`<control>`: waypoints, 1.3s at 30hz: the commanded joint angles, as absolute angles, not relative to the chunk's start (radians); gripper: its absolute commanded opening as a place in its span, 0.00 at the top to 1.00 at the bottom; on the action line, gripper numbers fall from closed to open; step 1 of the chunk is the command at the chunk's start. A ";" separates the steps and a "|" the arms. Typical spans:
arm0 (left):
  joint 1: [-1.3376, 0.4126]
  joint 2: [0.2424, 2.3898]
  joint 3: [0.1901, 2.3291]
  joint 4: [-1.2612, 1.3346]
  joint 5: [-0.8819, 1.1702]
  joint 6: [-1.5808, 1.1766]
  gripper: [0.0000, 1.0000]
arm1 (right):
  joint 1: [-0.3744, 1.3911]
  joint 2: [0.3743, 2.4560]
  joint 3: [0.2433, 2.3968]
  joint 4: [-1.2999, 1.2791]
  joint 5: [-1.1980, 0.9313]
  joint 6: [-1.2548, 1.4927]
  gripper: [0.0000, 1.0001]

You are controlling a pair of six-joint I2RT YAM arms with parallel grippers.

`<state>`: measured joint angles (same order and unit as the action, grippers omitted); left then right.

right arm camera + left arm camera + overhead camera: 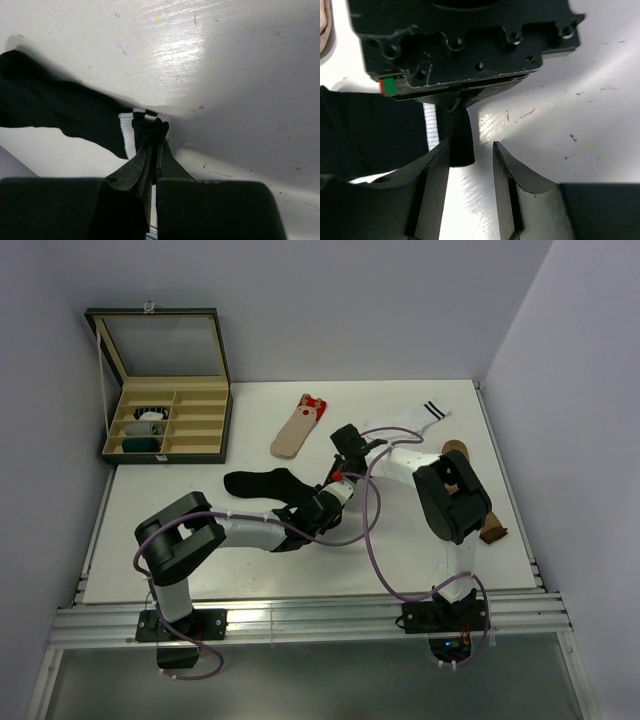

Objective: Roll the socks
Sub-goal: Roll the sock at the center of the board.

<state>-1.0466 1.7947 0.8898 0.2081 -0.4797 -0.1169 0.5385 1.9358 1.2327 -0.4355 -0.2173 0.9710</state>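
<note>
Right wrist view shows you your right gripper [156, 150] pinched tight on the striped cuff of the black sock [60, 112], which lies flat on the table [240, 75]. Left wrist view has your left gripper [470, 167] spread, its 2 fingers [435, 185] flanking a fold of that cuff. Farther back, seen from above, lie a beige sock [297, 428], a white sock [408, 421] and a compartment box [165, 400].

The left arm [245, 530] and right arm [455, 502] have black joints and white links. Purple-grey cables [375, 540] loop along them. The left end effector [470, 145] has black curved fingers [432, 180]. The right end effector [156, 143] is black too, its housing [465, 40] scuffed, with screw holes and a red-green tag [387, 86].
</note>
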 commanded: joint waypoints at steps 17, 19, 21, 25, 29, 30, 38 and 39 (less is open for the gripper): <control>-1.054 1.891 1.000 0.008 -0.534 -0.143 0.94 | 0.519 1.922 1.177 -0.359 -0.215 0.969 0.96; -1.054 1.878 0.997 0.008 -0.512 -0.144 1.00 | 0.514 1.884 1.160 -0.315 -0.222 0.973 0.91; -1.045 1.852 0.994 0.005 -0.480 -0.153 1.00 | 0.502 1.850 1.126 -0.275 -0.227 0.977 0.86; -0.994 1.804 0.992 0.002 -0.333 -0.196 1.00 | 0.474 1.738 1.063 -0.164 -0.212 0.999 0.75; -0.889 1.761 0.991 -0.032 -0.161 -0.264 1.00 | 0.442 1.634 0.961 -0.068 -0.164 1.035 0.64; -0.871 1.753 0.994 -0.035 -0.131 -0.293 1.00 | 0.431 1.614 0.941 -0.020 -0.147 1.051 0.62; -0.723 1.747 0.954 -0.009 0.193 -0.510 1.00 | 0.422 1.496 0.802 0.126 -0.129 1.052 0.48; -0.707 1.744 0.942 0.023 0.221 -0.535 1.00 | 0.425 1.502 0.798 0.132 -0.135 1.049 0.48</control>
